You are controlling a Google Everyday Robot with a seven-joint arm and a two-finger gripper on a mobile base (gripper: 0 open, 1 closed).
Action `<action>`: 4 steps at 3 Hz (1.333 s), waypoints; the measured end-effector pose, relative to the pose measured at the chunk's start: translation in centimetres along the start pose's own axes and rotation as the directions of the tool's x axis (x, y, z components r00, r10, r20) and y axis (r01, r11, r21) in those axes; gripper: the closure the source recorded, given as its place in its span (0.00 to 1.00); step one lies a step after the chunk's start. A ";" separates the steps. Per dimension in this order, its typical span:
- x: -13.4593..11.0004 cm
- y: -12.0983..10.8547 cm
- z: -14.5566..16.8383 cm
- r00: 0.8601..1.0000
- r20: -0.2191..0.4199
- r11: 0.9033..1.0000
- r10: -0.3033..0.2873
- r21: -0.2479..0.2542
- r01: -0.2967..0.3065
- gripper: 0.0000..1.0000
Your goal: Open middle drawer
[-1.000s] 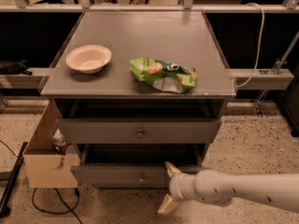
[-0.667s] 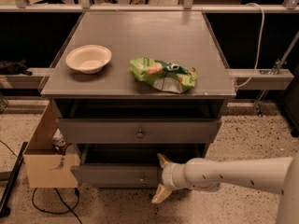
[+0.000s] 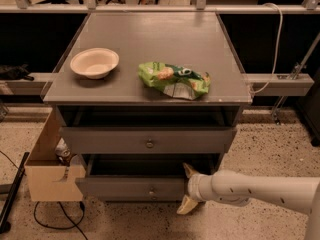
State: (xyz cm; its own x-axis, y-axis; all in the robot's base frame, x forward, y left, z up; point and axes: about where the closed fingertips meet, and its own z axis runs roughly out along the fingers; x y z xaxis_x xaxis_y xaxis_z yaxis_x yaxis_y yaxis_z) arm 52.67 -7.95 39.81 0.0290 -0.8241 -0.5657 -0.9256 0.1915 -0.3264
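Our white arm (image 3: pixel 260 189) reaches in from the lower right, nearly level. Our gripper (image 3: pixel 186 188) points left, its two yellowish fingers (image 3: pixel 184 205) spread apart, one above the other.

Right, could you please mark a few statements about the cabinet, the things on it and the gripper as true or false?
1. The bowl sits on the cabinet top, left of the chip bag. True.
2. The gripper hovers over the cabinet top beside the bag. False: it is low down, at the right end of the middle drawer, fingers spread open.
3. The middle drawer stands pulled out, with its dark inside showing. True.
4. The chip bag lies inside the bowl. False: the two lie apart, and the bowl looks empty.
5. A cardboard box stands on the floor right of the cabinet. False: it stands at the left.
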 end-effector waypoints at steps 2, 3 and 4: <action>1.0 0.0 -0.5 1.000 -0.006 1.000 0.015 0.009 -0.014 0.27; 1.0 0.0 -0.5 1.000 -0.006 1.000 0.015 0.009 -0.014 0.50; 1.0 0.0 -0.5 1.000 -0.006 1.000 0.015 0.009 -0.014 0.73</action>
State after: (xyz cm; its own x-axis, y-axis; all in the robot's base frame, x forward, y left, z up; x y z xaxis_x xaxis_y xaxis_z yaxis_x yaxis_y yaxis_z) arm 52.53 -9.00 39.62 0.0134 -0.8243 -0.5660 -0.9225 0.2083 -0.3251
